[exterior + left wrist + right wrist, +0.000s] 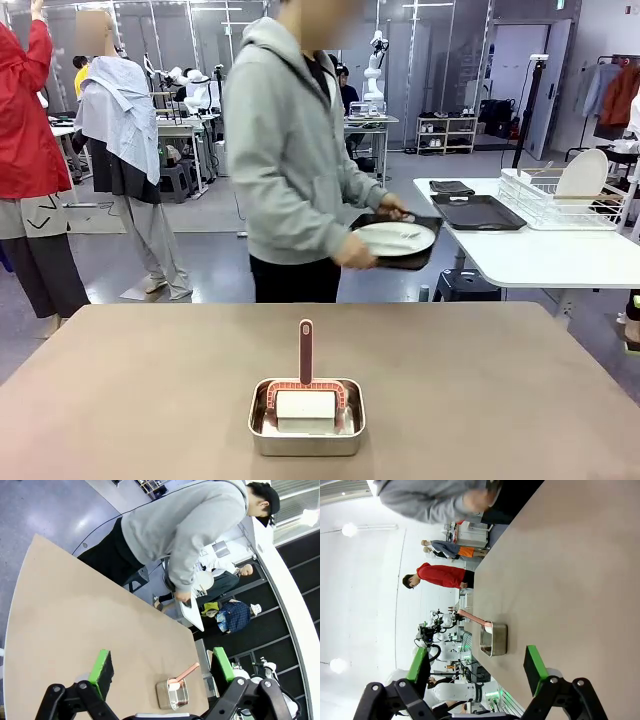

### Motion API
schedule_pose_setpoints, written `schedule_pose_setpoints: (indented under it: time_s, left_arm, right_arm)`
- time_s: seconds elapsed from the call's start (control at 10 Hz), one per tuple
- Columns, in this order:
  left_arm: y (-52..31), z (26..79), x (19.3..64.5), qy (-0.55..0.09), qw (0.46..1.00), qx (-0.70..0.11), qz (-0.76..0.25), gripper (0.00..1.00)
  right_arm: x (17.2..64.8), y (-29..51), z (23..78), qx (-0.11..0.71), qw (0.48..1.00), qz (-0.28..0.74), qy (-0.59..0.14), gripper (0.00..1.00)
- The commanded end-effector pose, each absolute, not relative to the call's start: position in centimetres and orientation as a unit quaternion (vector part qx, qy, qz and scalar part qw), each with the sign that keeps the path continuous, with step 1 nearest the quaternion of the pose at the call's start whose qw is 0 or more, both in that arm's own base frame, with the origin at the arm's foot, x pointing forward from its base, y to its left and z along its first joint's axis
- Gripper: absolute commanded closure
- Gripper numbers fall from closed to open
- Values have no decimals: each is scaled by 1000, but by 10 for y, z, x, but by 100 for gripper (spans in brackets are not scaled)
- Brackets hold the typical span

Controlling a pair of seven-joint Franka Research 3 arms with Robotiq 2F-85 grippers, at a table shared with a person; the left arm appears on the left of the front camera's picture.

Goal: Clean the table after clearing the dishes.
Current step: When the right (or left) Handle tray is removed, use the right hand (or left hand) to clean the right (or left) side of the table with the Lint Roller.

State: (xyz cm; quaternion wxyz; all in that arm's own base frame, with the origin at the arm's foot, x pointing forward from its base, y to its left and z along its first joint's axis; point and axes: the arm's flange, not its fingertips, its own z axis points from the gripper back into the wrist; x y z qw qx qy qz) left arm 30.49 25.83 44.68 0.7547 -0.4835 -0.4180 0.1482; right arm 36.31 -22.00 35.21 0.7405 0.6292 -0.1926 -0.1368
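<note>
The taupe-brown table (480, 380) spans the foreground. Beyond its far edge a person in a grey hoodie holds a dark tray (420, 256) carrying a white plate (395, 238) with cutlery on it, turned toward the white side table. In the left wrist view my left gripper (162, 665) hangs open above the table (75, 610), nothing between its green pads; only a dark edge of the person's tray shows far off. My right gripper (476, 664) is open too, above the table (570, 580).
A small steel pan (306, 432) holding a red-handled scrubber (306, 352) sits near the table's front edge, seen also as the pan (172, 694) and pan (495, 639). On the white side table (540, 260) lie another dark tray (478, 212) and a dish rack (560, 205) with an upright plate.
</note>
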Motion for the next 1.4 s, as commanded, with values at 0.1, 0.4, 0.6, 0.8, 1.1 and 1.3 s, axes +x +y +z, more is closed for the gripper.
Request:
schedule_pose_setpoints:
  time_s: [0.1, 0.4, 0.6, 0.8, 1.1, 1.3]
  left_arm:
    - [164, 557, 400, -364, 839, -390, -108, 0]
    - [-29, 622, 471, -252, 840, -315, -363, 0]
    - [-146, 610, 473, -156, 812, -255, -502, 0]
    - [-225, 572, 460, -72, 784, -128, -603, 0]
    - [-273, 531, 457, -40, 752, -89, -651, 0]
    - [-279, 516, 448, -22, 773, -122, -622, 0]
  right_arm:
    - [359, -219, 354, 630, 741, -139, -185, 5]
    - [359, -219, 354, 630, 741, -139, -185, 5]
    - [359, -219, 354, 630, 741, -139, -185, 5]
    - [359, -219, 354, 630, 741, -139, -185, 5]
    - [359, -219, 354, 630, 741, -139, -185, 5]
    - [359, -219, 354, 630, 741, -139, -185, 5]
